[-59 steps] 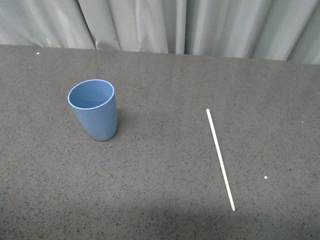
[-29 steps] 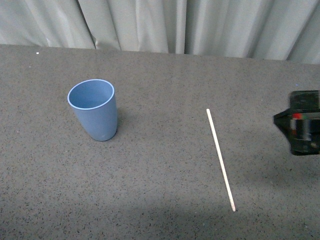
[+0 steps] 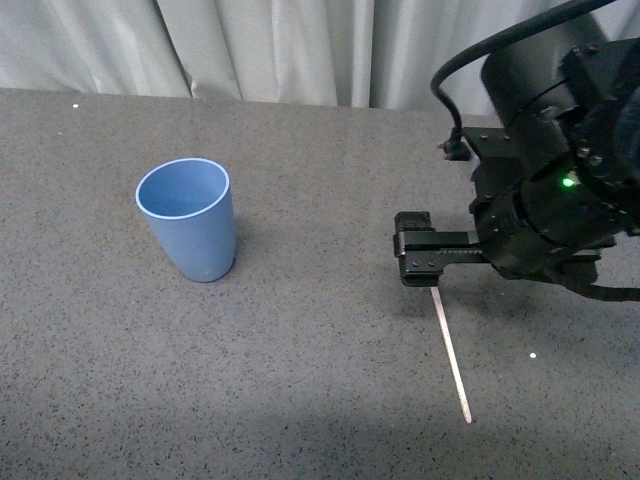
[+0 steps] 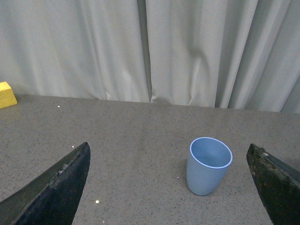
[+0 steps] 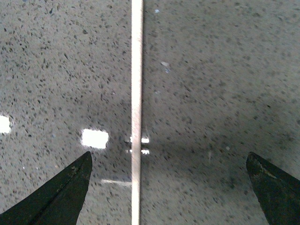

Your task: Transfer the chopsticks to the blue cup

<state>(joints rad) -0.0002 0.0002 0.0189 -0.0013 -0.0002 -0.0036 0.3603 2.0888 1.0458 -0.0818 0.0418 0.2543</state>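
One chopstick [image 5: 137, 93] flat between wide-apart jaws of right gripper [image 5: 168, 153].

No readable text, label, brand or number shows on anything in view

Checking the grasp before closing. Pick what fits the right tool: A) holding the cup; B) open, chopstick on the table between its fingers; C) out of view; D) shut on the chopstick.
B: right wrist view shows the chopstick flat on the table between the right tool's spread fingers.
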